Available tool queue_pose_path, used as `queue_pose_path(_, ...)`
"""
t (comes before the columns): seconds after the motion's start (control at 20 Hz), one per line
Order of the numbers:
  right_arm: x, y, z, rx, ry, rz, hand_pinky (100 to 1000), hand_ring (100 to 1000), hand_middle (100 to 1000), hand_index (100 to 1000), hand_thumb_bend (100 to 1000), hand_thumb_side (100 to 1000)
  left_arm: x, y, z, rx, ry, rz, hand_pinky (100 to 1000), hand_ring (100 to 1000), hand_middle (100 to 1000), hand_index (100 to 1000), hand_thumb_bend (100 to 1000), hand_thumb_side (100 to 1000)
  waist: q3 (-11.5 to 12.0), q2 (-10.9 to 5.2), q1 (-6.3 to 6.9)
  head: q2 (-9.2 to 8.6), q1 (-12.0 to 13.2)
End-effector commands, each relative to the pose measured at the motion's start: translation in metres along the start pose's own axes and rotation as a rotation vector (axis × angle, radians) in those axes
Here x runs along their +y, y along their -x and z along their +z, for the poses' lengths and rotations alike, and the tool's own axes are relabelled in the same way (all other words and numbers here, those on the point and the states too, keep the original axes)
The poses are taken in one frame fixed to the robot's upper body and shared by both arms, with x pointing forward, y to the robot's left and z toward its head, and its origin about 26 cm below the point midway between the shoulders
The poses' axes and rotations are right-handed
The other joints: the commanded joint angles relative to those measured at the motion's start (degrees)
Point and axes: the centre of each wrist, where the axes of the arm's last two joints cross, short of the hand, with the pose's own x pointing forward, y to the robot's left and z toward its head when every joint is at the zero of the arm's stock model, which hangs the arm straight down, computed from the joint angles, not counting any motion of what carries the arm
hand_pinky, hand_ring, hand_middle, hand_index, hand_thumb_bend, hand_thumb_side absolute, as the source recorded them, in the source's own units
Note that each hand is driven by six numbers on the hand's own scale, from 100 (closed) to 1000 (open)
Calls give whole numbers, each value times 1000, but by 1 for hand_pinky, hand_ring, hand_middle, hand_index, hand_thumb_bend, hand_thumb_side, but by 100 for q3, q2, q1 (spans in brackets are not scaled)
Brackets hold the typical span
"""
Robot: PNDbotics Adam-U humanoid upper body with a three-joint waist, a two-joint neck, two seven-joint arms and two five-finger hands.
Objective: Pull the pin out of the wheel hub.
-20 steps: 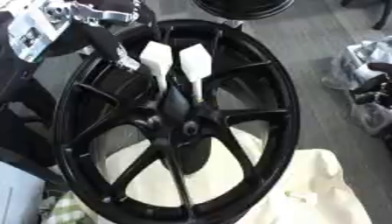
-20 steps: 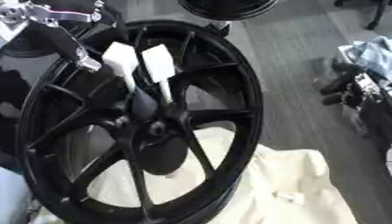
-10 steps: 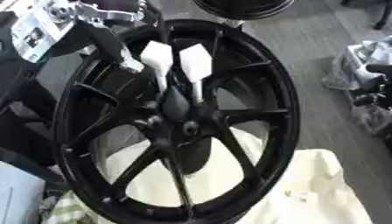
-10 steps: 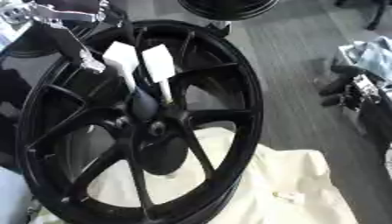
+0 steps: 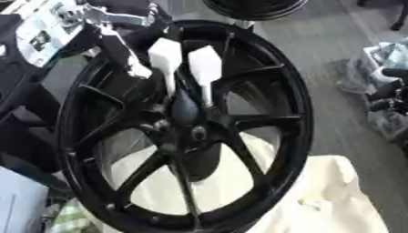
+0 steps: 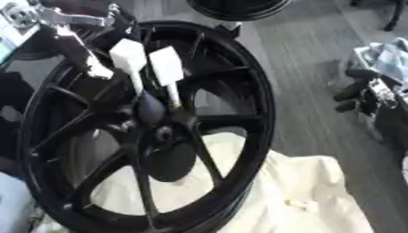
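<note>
Left eye view: left hand [image 5: 111, 27] at black wheel hub [image 5: 191, 132] rim, fingers' state unclear; no legible writing

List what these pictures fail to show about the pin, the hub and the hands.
- Pin: not distinguishable at the hub in either eye view; black on black, blurred.
- Left hand: its fingers merge with the dark wheel.
- Right hand: only partly in either view.
- The two white pieces: plainly visible, but not what they are.
</note>
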Motion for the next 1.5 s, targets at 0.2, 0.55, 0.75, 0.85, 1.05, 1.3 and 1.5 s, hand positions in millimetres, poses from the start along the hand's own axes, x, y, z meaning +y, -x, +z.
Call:
queue_pose_path(0.2,-6,-8,-3,-7,-9,49,595,643,527,801,100,746,20,-8,8,-191,182,-123,862,741,568,532,100,283,-18,-157,-26,-22,25)
queue_pose_path(0.55,-6,-8,-2,-3,-9,57,595,643,527,801,100,746,36,-18,16,-184,119,-49,829,681,505,420,100,226,-12,-162,-27,4,41)
queue_pose_path(0.75,-7,-7,-2,-1,-9,58,596,643,527,802,100,746,49,-20,25,-171,68,-9,817,659,486,369,100,239,-4,-167,-27,13,42)
queue_pose_path(0.85,-7,-7,-2,0,-8,58,596,643,527,802,100,747,54,-20,29,-167,46,8,813,646,486,342,100,241,-3,-168,-26,11,42)
queue_pose_path(1.05,-7,-7,-1,2,-7,59,596,644,528,802,100,748,68,-20,47,-157,-23,44,809,641,482,337,100,245,12,-164,-32,20,29)
queue_pose_path(1.3,-8,-6,0,4,1,61,596,644,528,802,100,746,82,-12,86,-133,-144,135,806,637,475,335,100,244,54,-166,-34,38,1)
queue_pose_path(1.5,-11,-5,3,9,15,67,596,644,528,803,100,746,77,4,132,-44,-214,209,806,636,474,335,100,245,125,-173,-16,58,-62)
